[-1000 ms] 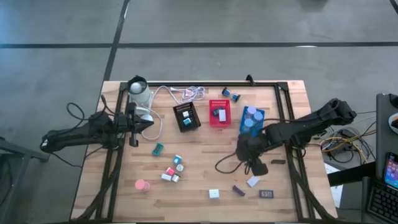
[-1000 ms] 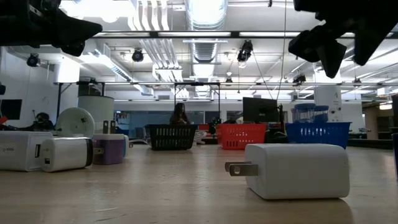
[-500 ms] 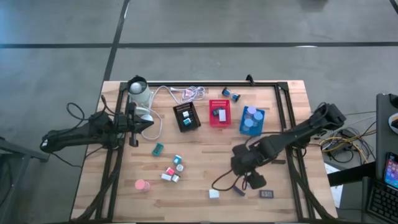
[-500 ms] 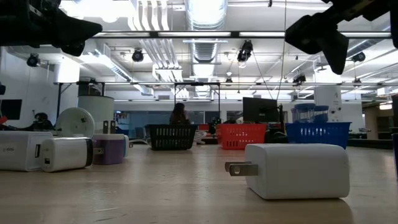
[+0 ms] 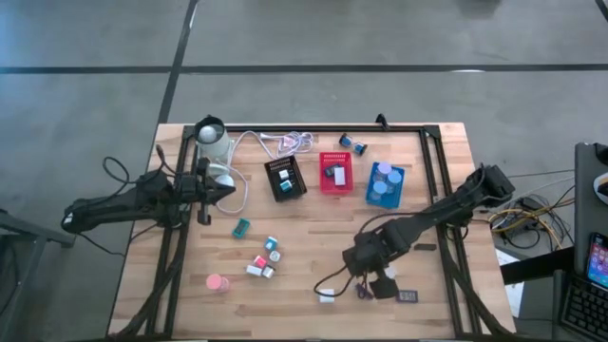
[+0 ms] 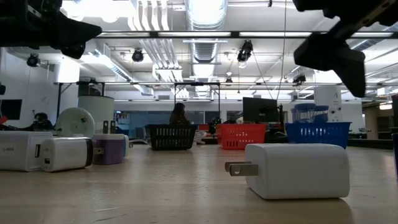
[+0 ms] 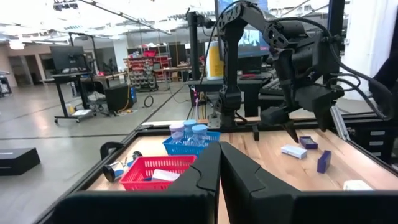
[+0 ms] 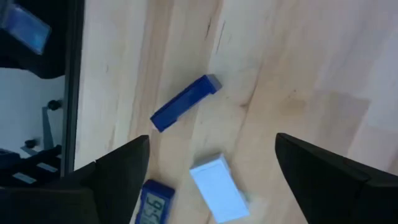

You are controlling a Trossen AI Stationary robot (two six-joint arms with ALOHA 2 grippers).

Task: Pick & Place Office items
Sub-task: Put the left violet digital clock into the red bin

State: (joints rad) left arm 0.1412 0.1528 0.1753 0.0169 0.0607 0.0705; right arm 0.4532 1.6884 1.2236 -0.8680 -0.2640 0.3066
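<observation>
- Nearest the desk's [image 5: 285,313] front edge, the right pincer [image 5: 366,274] hovers with its jaws spread wide and nothing between them; the right wrist view shows a dark blue stick [image 8: 185,103], a white block [image 8: 216,189] and a small dark display piece [image 8: 155,203] lying on the wood below it, untouched.
- To do this pick well, I judge it should centre over 1 piece, turn the jaws across its short side, then descend without nudging the neighbours.
- Further in, a pink roll [image 5: 217,282] and a cluster of small blocks [image 5: 263,258] lie loose at mid-desk.
- The left pincer [image 5: 203,195] waits at the desk's left side, jaws closed on nothing.
- Farthest back stand the black tray [image 5: 285,178], red tray [image 5: 334,173] and blue tray [image 5: 384,184], each already holding pieces.
</observation>
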